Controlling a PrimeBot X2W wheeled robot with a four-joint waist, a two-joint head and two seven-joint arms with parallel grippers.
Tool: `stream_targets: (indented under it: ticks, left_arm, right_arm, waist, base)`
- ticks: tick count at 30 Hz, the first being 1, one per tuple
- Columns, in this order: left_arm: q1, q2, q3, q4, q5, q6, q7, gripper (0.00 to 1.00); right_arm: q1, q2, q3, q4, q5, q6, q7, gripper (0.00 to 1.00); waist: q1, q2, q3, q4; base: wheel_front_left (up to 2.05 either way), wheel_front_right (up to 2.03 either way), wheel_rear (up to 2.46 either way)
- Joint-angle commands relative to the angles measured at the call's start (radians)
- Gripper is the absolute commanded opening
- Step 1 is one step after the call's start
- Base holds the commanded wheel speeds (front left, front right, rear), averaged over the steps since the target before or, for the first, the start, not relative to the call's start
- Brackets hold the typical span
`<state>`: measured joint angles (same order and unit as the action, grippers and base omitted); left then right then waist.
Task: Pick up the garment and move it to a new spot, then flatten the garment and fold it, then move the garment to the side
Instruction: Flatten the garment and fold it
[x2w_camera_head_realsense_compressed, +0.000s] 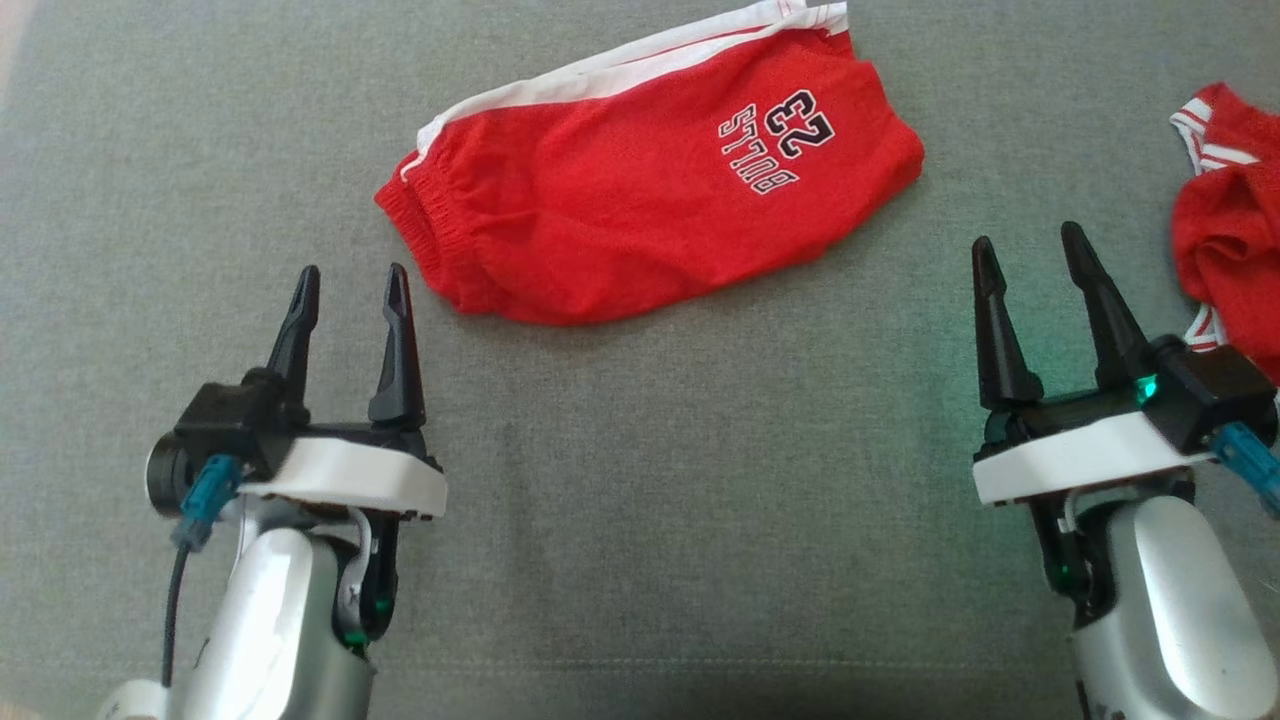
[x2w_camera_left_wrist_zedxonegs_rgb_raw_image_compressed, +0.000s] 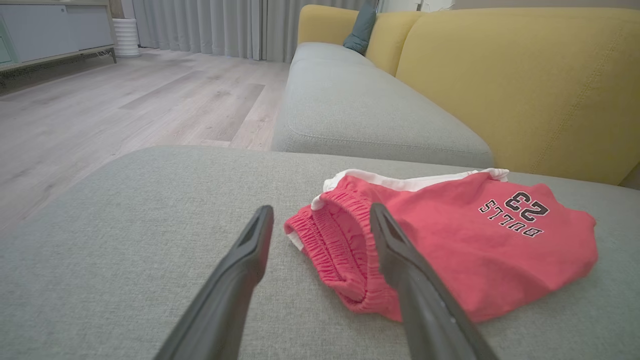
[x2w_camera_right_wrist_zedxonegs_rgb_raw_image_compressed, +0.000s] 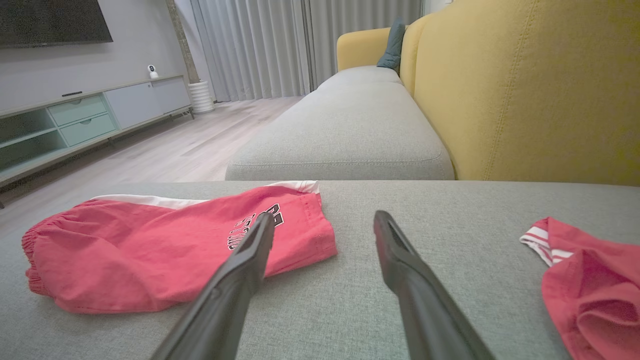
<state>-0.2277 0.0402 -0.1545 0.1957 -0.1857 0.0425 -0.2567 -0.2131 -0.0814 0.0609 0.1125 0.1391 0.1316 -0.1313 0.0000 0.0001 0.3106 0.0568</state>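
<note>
Red shorts (x2w_camera_head_realsense_compressed: 650, 190) lie on grey cushion (x2w_camera_head_realsense_compressed: 640, 520) (waistband leftward).

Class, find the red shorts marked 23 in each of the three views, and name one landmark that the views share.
Head view: shorts in the upper middle, print upside down.
Left wrist view: shorts at the lower right, waistband nearest the camera.
Right wrist view: shorts at the lower left, waistband at the far left.
Shared landmark: the grey seat that they lie on.
</note>
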Motion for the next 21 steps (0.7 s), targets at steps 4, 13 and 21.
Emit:
stream_targets:
  ticks: [4, 13, 21]
  left_arm:
    - [-0.028, 0.013, 0.03, -0.031, 0.012, -0.007, -0.005, 1.0]
    - [-0.087, 0.011, 0.003, -0.039, 0.006, -0.014, -0.005, 1.0]
    - [-0.131, 0.01, -0.031, -0.035, -0.015, -0.008, -0.005, 1.0]
  right_arm:
    - [-0.008, -0.009, 0.02, -0.03, -0.008, -0.001, 0.015, 1.0]
    - [-0.212, -0.111, 0.107, 0.085, 0.034, -0.001, 0.114, 1.0]
    - [-0.434, -0.164, 0.195, 0.302, 0.103, -0.001, 0.273, 1.0]
  waist:
    - [0.0, -0.0001, 0.012, 0.006]
    - [0.0, -0.0001, 0.088, 0.05]
    - [0.0, -0.0001, 0.133, 0.093]
  base:
    - [0.0, 0.0, 0.0]
    - [0.0, 0.0, 0.0]
    - [0.0, 0.0, 0.0]
